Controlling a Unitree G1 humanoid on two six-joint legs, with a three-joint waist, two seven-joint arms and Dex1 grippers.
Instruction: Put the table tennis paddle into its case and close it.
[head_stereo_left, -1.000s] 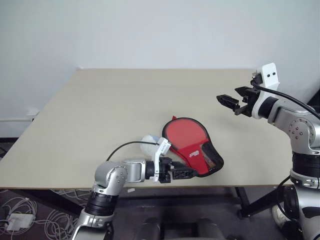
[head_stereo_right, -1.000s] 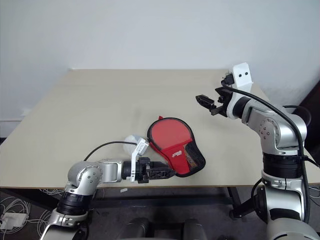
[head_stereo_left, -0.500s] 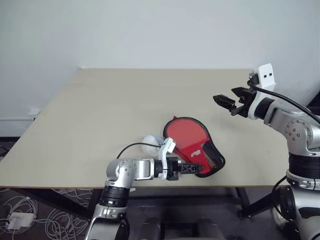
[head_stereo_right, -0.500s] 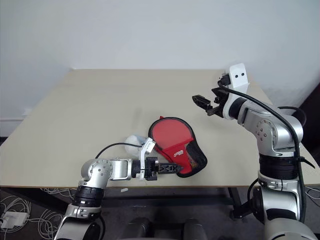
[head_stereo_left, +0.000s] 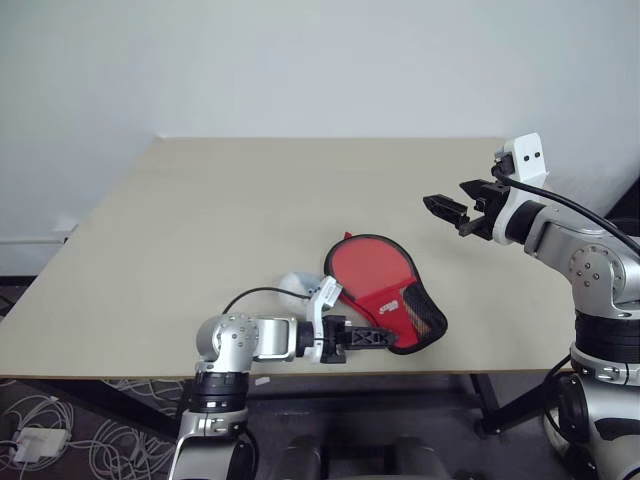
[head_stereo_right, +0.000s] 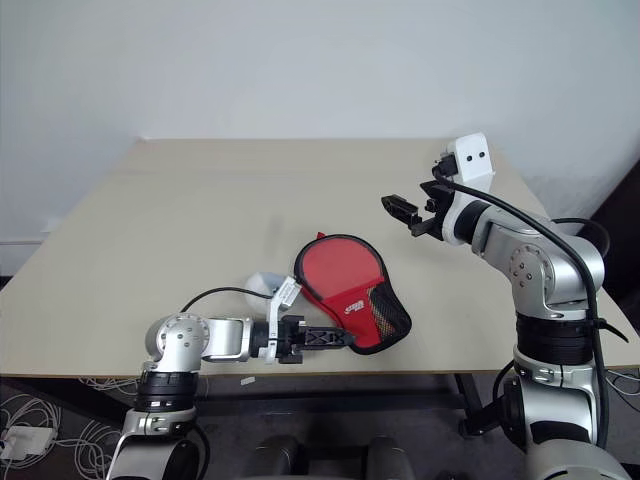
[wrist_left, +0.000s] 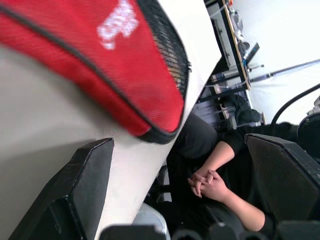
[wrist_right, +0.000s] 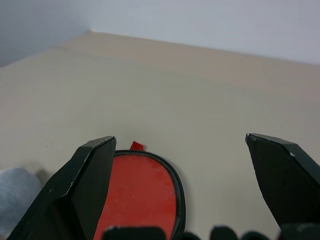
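The case (head_stereo_left: 385, 293), a red paddle-shaped fabric pouch with a black zipper rim, lies flat on the beige table (head_stereo_left: 250, 220) near the front edge, a little right of centre. Its round end points toward the far side of the table; its narrower end, carrying a black mesh panel and a white logo, points toward the front right. The round red surface inside the black rim may be the table tennis paddle or the pouch's own fabric; the views do not settle which, and no wooden handle is visible.

The left gripper (head_stereo_left: 368, 338) lies low along the table's front edge, pointing to the right, with its black fingers (wrist_left: 75, 200) spread apart and nothing between them. Its tips are just beside the narrow end of the case; whether they touch the fabric cannot be told. In the left wrist view the red corner of the case, with logo and mesh, hangs just ahead of the parted fingers, at the table's edge.

The right gripper (head_stereo_left: 452, 212) hangs in the air above the table, beyond and to the right of the case and well apart from it. Its fingers (wrist_right: 80, 195) are likewise spread, holding nothing. In the right wrist view the round end of the case lies on the table below and between them.

A small pale grey-white wad (head_stereo_left: 297, 286) rests on the table just left of the case, behind the left forearm. In the left wrist view, a person (wrist_left: 215, 180) in dark clothing sits beyond the table's edge with hands clasped.
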